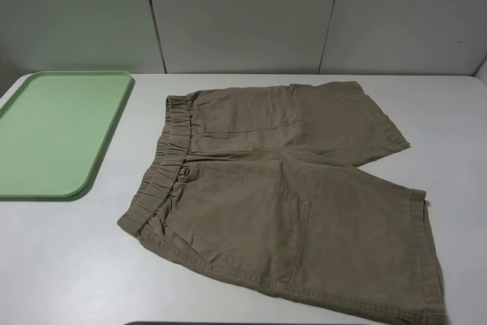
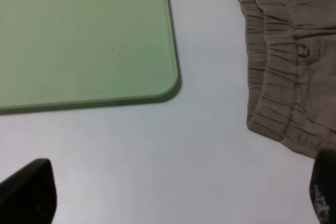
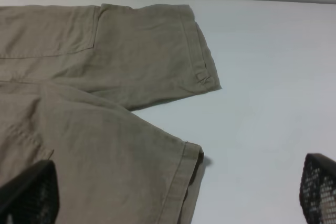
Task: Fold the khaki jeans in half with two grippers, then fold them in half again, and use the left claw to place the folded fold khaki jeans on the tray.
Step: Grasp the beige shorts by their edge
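Khaki jeans point(image 1: 281, 195) lie flat and unfolded on the white tabletop point(image 1: 68, 264). In the exterior high view they spread from centre out toward 4-5 o'clock, and the near leg reaches the 6 o'clock edge of the frame. The gathered waistband point(image 1: 163, 165) faces 9 o'clock, with the button point(image 1: 185, 171) just inside it. Both legs point to 3 o'clock: the far leg ends around 2 o'clock, the near leg around 5 o'clock, and a wedge of tabletop shows between the two hems. The pale green tray point(image 1: 53, 131) sits at 9 o'clock, beside the waistband but apart from it, with a strip of tabletop between them. Left tool point(image 2: 176, 192) is open. Its black fingertips point(image 2: 26, 195) stand wide apart above the tabletop between the tray's rounded corner and the waistband end, gripping nothing. Right tool point(image 3: 173, 192) is open too, fingertips point(image 3: 320, 190) wide apart. One tip is over the near leg's cloth and the other over tabletop past the hem. It is not clamped on the fabric and doesn't touch it. Neither tool shows in the exterior high view.
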Motion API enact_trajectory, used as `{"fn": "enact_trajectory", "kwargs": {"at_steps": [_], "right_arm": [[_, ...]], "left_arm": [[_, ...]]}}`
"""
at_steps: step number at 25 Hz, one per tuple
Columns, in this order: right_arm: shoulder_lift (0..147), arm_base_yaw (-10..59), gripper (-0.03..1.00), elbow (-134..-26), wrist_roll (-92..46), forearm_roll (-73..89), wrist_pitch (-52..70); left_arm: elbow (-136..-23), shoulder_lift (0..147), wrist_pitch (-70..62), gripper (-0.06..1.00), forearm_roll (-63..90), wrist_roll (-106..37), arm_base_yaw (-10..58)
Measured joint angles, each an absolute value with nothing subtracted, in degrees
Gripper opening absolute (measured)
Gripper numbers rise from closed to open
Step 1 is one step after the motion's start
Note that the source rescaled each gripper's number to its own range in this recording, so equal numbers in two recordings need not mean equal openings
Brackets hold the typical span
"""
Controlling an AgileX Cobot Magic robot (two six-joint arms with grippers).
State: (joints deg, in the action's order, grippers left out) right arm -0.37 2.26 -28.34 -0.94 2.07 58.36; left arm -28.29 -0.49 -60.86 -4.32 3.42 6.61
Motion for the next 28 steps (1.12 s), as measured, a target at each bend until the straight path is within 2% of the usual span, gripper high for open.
{"fn": "enact_trajectory", "kwargs": {"at_steps": [28], "right_arm": [[-0.37, 2.26, 1.00, -28.34, -0.94, 2.07, 58.36]], "left_arm": [[-28.29, -0.49, -60.86, 1.00, -4.32, 3.42, 6.61]]}}
